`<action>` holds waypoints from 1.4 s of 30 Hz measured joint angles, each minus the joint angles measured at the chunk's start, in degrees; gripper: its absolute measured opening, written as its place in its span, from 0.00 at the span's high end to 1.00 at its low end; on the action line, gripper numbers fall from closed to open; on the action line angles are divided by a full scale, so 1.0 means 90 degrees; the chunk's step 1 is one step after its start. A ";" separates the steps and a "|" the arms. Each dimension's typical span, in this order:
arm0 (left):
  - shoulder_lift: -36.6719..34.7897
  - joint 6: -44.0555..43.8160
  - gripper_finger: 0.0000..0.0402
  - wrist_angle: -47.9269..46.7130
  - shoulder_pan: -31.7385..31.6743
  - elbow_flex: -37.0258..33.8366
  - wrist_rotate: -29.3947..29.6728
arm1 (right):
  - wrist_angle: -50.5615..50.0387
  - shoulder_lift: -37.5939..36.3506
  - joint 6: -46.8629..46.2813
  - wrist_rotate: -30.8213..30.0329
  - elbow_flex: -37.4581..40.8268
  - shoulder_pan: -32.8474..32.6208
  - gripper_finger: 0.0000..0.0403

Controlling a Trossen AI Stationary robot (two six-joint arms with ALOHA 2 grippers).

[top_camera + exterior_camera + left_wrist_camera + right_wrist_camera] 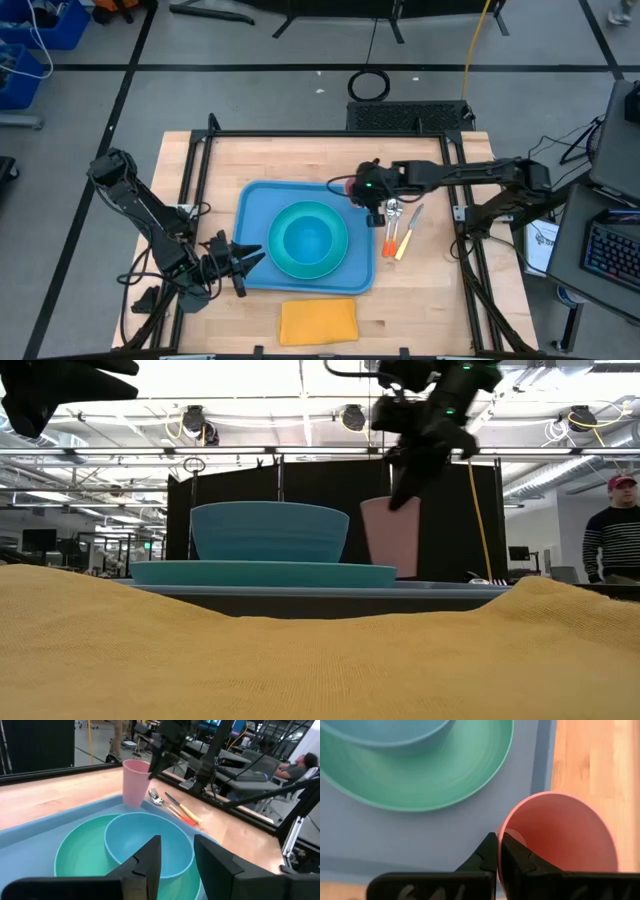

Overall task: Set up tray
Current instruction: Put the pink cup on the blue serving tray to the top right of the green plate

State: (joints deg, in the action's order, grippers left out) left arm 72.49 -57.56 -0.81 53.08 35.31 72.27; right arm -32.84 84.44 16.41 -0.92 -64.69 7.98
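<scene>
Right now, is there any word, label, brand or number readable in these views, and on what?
None can be read.
Tray, plate, bowl, pink cup, napkin: plain, no print.
White sheet off the table's right side: dark marks, too small to read.
Keyboard at the right edge: keys too small to read.

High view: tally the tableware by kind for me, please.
Tray: 1
Plate: 1
Bowl: 1
Pink cup: 1
Utensils beside the tray: 3
Yellow napkin: 1
Total: 8
</scene>
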 joint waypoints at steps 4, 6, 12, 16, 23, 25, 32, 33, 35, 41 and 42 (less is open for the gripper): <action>0.0002 0.0002 0.70 0.0006 -0.0010 0.0000 0.0044 | 0.0420 -0.0512 -0.0247 0.0386 0.0520 -0.0056 1.00; 0.0002 0.0016 0.70 0.0017 -0.0012 0.0000 0.0061 | 0.0550 -0.0675 -0.0264 0.0412 0.0747 -0.0093 1.00; 0.0002 0.0028 0.70 0.0103 -0.0012 0.0000 0.0140 | 0.0849 -0.0720 -0.0302 0.0417 0.1103 -0.0115 1.00; 0.0002 0.0021 0.70 0.0111 -0.0012 0.0000 0.0138 | 0.1052 -0.0655 -0.0288 0.0434 0.1166 -0.0115 1.00; 0.0002 0.0049 0.70 0.0103 -0.0012 0.0000 0.0134 | 0.1162 -0.0665 -0.0320 0.0442 0.1171 -0.0115 1.00; 0.0002 0.0049 0.70 0.0103 -0.0012 0.0000 0.0091 | 0.1173 -0.0626 -0.0321 0.0446 0.1171 -0.0115 1.00; 0.0002 0.0045 0.70 0.0107 -0.0012 -0.0002 0.0087 | 0.1263 -0.0467 -0.0321 0.0443 0.1168 -0.0114 1.00; 0.0002 0.0043 0.70 0.0105 -0.0012 -0.0002 0.0085 | 0.1243 -0.0440 -0.0321 0.0446 0.1168 -0.0115 1.00; 0.0002 0.0043 0.70 0.0103 -0.0012 -0.0002 0.0085 | 0.1251 -0.0396 -0.0323 0.0446 0.1168 -0.0113 1.00; 0.0002 0.0041 0.70 0.0103 -0.0012 -0.0003 0.0079 | 0.1341 -0.0219 -0.0345 0.0443 0.1158 -0.0113 1.00; 0.0002 0.0041 0.70 0.0103 -0.0012 -0.0007 0.0075 | 0.1342 -0.0218 -0.0346 0.0443 0.1158 -0.0113 1.00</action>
State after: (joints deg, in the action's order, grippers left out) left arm 72.51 -57.19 0.12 52.97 35.24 72.95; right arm -20.76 82.48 13.29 3.07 -54.26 6.96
